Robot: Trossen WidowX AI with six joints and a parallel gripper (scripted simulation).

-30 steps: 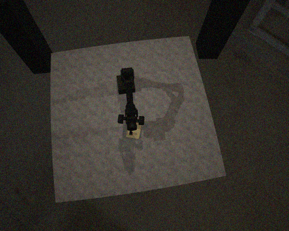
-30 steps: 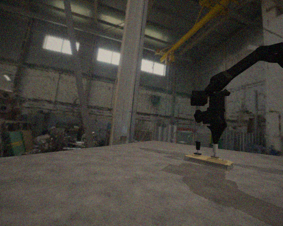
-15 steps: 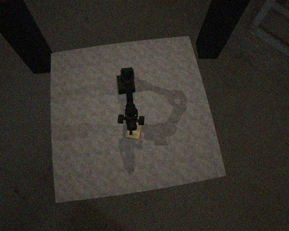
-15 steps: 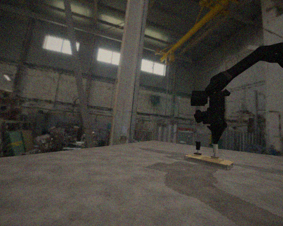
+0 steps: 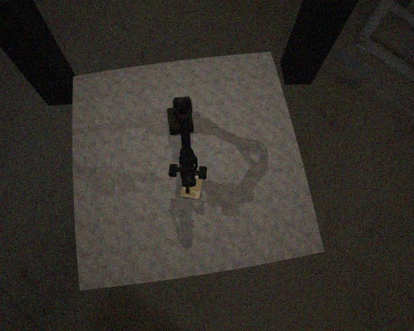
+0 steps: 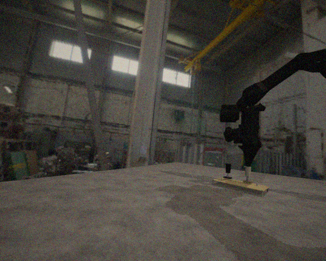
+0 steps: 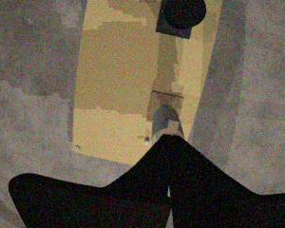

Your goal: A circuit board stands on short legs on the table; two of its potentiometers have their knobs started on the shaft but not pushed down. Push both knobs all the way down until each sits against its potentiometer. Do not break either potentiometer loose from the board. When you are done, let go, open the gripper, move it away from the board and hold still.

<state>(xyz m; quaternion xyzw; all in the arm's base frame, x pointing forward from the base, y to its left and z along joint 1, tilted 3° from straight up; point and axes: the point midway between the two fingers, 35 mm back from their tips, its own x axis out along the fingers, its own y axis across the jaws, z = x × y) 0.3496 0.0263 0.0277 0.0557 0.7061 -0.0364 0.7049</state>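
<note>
White knob (image 6: 247, 171) stands directly beneath the closed, empty gripper (image 6: 248, 164), tip touching its top on the circuit board (image 6: 242, 184).

A large industrial hall or factory workshop is surrounding the table (image 6: 101, 213). A tall concrete column (image 6: 148, 84) is rising behind the table's far edge, high windows (image 6: 124, 64) are glowing along the back wall, a yellow overhead crane beam (image 6: 219, 33) is crossing the roof, and cluttered machinery (image 6: 45, 160) is lining the floor beyond the left edge.
</note>
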